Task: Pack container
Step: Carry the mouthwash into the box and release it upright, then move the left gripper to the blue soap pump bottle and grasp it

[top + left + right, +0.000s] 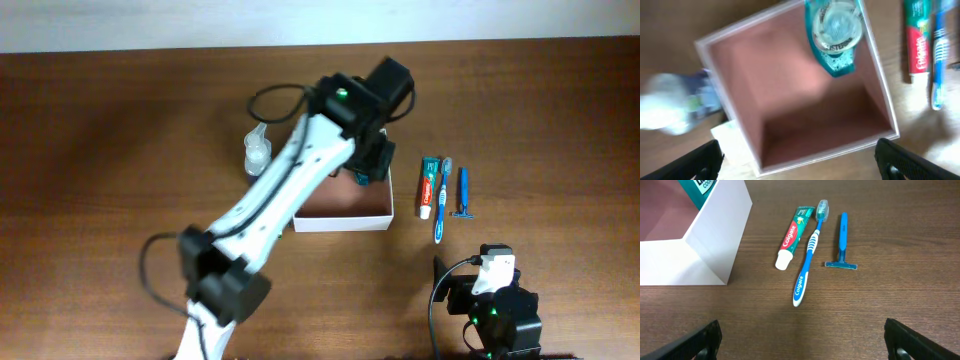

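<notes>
The container (345,218) is a square white box with a pinkish-brown inside at the table's middle; it also shows in the left wrist view (805,155) and the right wrist view (715,235). A teal mouthwash bottle (836,35) stands in its far right corner. My left gripper (800,162) is open and empty above the box. My right gripper (802,340) is open and empty near the front edge. A toothpaste tube (428,186), a blue toothbrush (442,200) and a blue razor (463,194) lie right of the box.
A clear spray bottle (257,152) stands left of the box, touching or nearly touching its wall; it shows blurred in the left wrist view (670,102). The left arm (270,210) stretches over the box's left half. The right gripper sits at the front right.
</notes>
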